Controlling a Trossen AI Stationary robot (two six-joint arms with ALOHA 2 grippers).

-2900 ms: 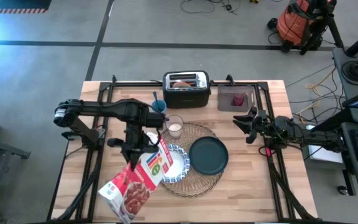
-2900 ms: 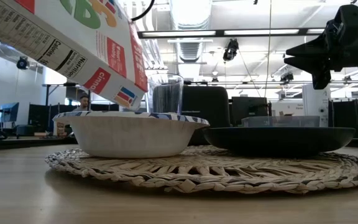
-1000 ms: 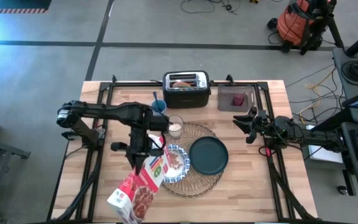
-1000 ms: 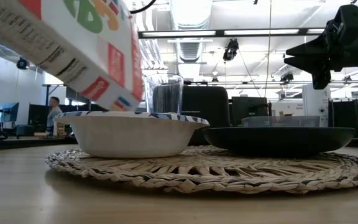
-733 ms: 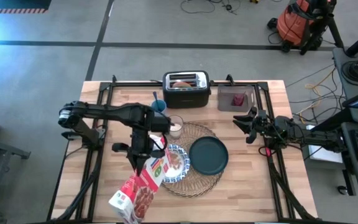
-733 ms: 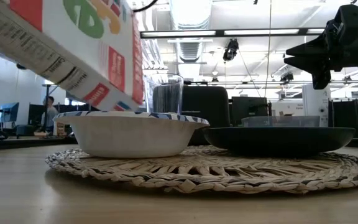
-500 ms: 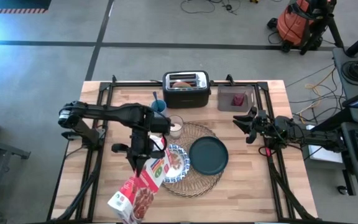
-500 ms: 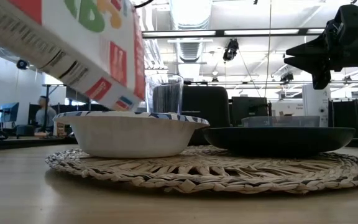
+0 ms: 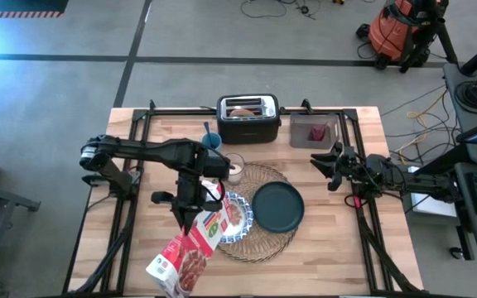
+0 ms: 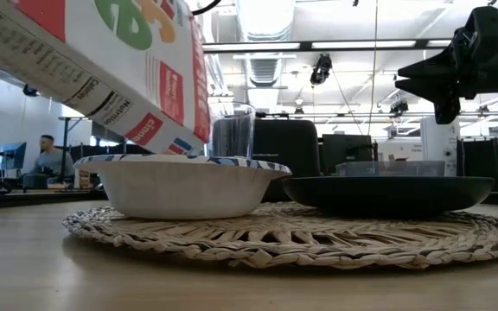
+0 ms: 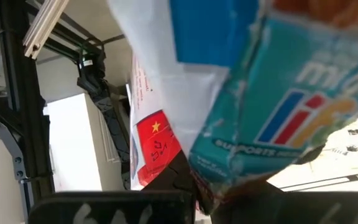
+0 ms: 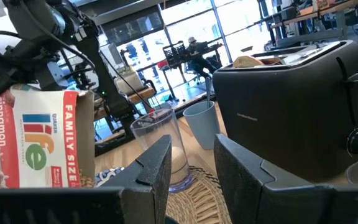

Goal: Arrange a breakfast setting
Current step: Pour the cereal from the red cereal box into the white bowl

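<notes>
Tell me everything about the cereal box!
The cereal box is red and white cardboard, with "Life", "cinnamon" and "family size" printed on it and a nutrition panel on its side. The left gripper is shut on its side edge and holds it in the air, tipped so the top end points down over the bowl. In the low view the box's lowest corner hangs just above the bowl's rim. Its bottom end sticks out toward the table's front edge. I cannot see cereal falling.
</notes>
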